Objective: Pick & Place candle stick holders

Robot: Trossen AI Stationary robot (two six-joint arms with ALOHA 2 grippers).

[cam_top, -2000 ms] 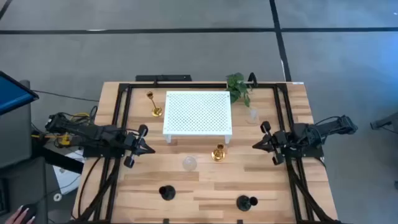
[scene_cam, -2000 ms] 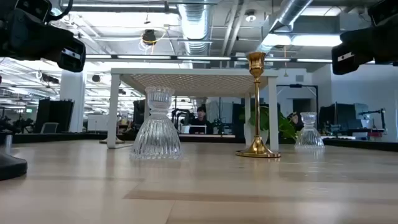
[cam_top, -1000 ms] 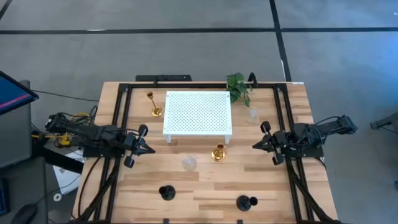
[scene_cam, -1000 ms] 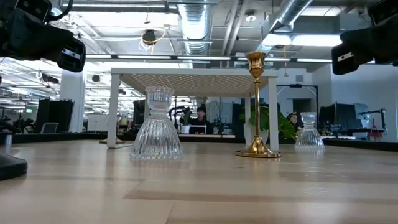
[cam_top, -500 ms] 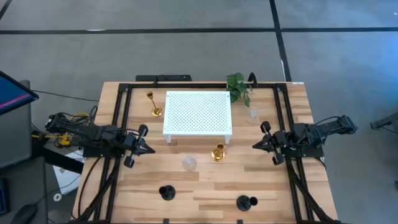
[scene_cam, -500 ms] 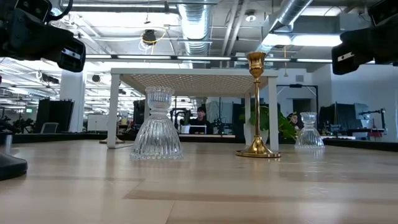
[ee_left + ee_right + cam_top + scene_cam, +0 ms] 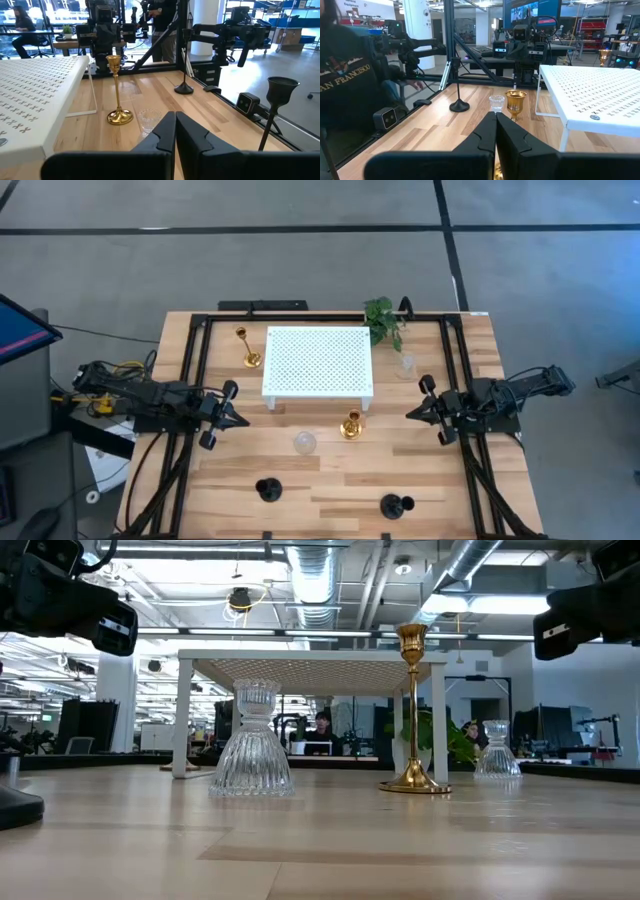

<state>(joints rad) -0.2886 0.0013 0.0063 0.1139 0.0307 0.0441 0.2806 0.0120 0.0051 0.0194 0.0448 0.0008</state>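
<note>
Six candle stick holders stand upright on their round bases on the wooden table. One gold holder (image 7: 247, 348) is at the far left beside the white stand (image 7: 317, 363); a tall gold one (image 7: 351, 425) (image 7: 412, 710) is at the stand's near right leg. A squat glass one (image 7: 304, 442) (image 7: 252, 740) stands in the middle, another glass one (image 7: 406, 366) beside the plant. Two black ones (image 7: 268, 489) (image 7: 397, 504) stand near the front edge. My left gripper (image 7: 232, 415) (image 7: 175, 114) and right gripper (image 7: 412, 413) (image 7: 496, 115) are shut and empty, level above the table's left and right sides, pointing inward.
A small green plant (image 7: 383, 320) stands at the stand's far right corner. Black frame rails (image 7: 192, 380) run along the table's sides. A person in a dark shirt (image 7: 350, 85) shows beyond the table in the right wrist view. A gold holder and a squat glass one stand between the two grippers.
</note>
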